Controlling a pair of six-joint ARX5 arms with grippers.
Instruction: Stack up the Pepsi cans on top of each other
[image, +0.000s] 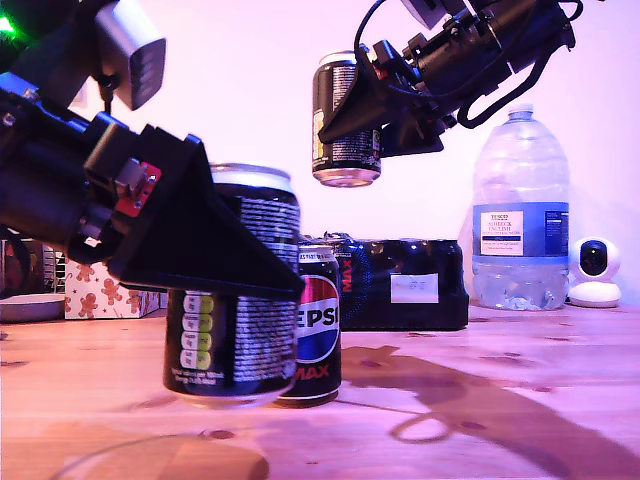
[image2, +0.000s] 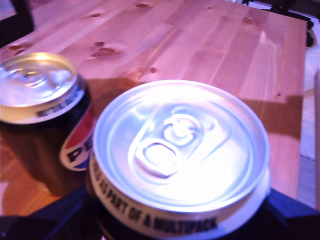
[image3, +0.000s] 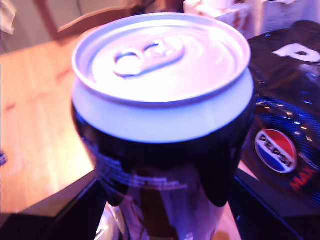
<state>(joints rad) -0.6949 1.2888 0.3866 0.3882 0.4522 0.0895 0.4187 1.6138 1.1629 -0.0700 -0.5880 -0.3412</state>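
Two black Pepsi Max cans gripped, third standing on the table.
My first gripper (image: 215, 285) clamps the near can (image: 232, 290); my second gripper (image: 375, 125) clamps the raised can (image: 345, 120). I'd centre rim-on-rim over the standing can (image: 318, 325) before letting go.

Both grippers clamped, one low and one high.

My first gripper (image: 235, 290) sits low at the exterior view's left, jaws closed on a Pepsi can (image: 232, 290) just above the table. My second gripper (image: 350, 125) hangs high, its arm reaching in from that view's upper right, gripping another can (image: 345, 120) in mid-air.
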